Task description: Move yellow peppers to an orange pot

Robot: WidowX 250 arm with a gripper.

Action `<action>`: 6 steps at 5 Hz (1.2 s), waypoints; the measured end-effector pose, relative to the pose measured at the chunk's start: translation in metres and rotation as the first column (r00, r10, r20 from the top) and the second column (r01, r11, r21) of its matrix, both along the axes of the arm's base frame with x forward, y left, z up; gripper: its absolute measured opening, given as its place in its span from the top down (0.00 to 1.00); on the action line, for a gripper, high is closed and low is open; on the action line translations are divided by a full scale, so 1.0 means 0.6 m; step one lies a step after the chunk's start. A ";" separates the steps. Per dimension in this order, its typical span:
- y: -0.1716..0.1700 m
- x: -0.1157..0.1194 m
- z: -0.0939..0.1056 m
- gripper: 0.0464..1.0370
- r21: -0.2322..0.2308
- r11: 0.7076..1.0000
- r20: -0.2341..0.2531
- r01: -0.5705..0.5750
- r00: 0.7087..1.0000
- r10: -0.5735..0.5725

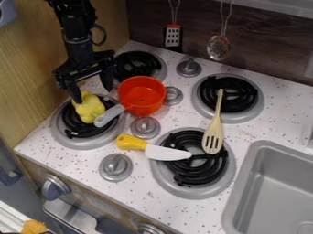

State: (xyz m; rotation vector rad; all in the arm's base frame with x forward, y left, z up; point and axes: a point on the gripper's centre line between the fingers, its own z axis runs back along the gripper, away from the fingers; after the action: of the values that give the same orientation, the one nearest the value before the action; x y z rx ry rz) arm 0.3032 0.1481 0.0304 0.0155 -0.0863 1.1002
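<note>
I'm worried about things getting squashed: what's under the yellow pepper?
Below the pepper, a burner's black coil shows around its edges. The spot directly beneath is covered, so I can't tell.

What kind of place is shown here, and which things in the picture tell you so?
It looks like a kitchen, probably a toy one: there is a stove top with black coil burners, a grey sink set into the counter, and an orange pot.

A light wood-grain wall (27, 68) stands left; a dark wood-patterned backsplash (269, 45) lines the far side, behind the speckled white counter (245, 133).
</note>
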 end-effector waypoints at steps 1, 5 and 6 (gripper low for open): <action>0.009 -0.006 -0.018 0.04 -0.033 0.999 -0.055 -0.006 0.999 0.004; 0.011 -0.004 -0.059 0.04 -0.079 0.997 -0.041 -0.022 0.999 0.019; 0.014 -0.004 -0.059 0.11 -0.070 0.997 -0.039 -0.022 0.999 0.019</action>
State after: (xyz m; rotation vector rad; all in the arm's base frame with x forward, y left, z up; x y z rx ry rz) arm 0.3007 0.1564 -0.0051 -0.0263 -0.0130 1.1227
